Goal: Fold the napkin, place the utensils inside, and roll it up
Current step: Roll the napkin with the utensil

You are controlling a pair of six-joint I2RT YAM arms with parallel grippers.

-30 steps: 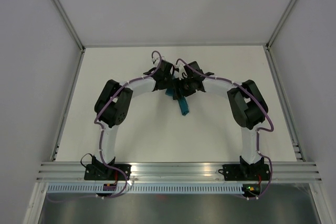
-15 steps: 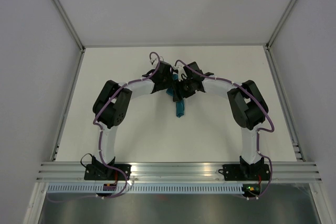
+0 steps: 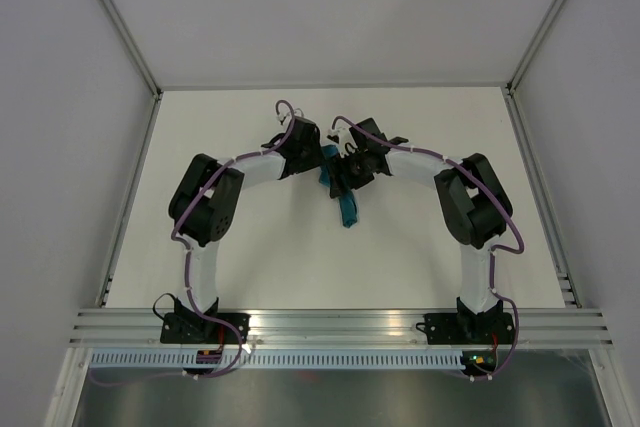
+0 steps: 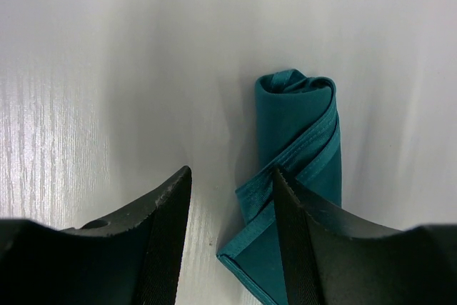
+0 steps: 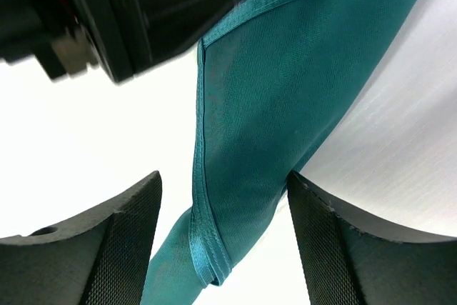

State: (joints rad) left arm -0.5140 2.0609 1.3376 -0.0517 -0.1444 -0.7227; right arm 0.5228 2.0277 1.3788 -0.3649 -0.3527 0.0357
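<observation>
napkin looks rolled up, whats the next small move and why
Probably raise both arms clear: the napkin lies rolled on the table, the left gripper stands open beside it, and the right gripper is open astride it, neither one gripping.

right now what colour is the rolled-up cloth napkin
Plain teal-green; the rolled-up cloth napkin shows best in the left wrist view.

A smooth white rectangular counter (image 3: 250, 267) sits inside an enclosure of plain pale grey wall panels (image 3: 60, 147), joined at the corners by slim silver aluminium posts (image 3: 115, 17). A ribbed silver aluminium rail (image 3: 330, 327) runs along the counter's near edge. The light is soft and even, casting only faint shadows.
</observation>
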